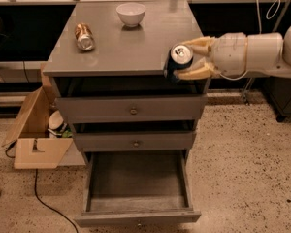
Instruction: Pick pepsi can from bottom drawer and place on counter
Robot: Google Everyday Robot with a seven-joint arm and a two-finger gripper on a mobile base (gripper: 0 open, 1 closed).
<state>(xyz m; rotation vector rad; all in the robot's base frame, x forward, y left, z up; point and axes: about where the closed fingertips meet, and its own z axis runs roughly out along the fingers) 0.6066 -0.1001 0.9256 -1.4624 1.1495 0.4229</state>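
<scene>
My gripper (186, 59) reaches in from the right and is shut on the pepsi can (177, 60), a dark blue can with a silver top. It holds the can at the front right corner of the counter (126, 42), the grey top of the cabinet. I cannot tell whether the can rests on the counter or hangs just above its edge. The bottom drawer (138, 183) is pulled out below; its dark grey inside holds nothing.
A brownish-gold can (84, 36) lies on its side at the counter's left. A white bowl (131, 14) stands at the back middle. The two upper drawers (133, 110) are slightly ajar. An open cardboard box (36, 132) sits on the floor at the left.
</scene>
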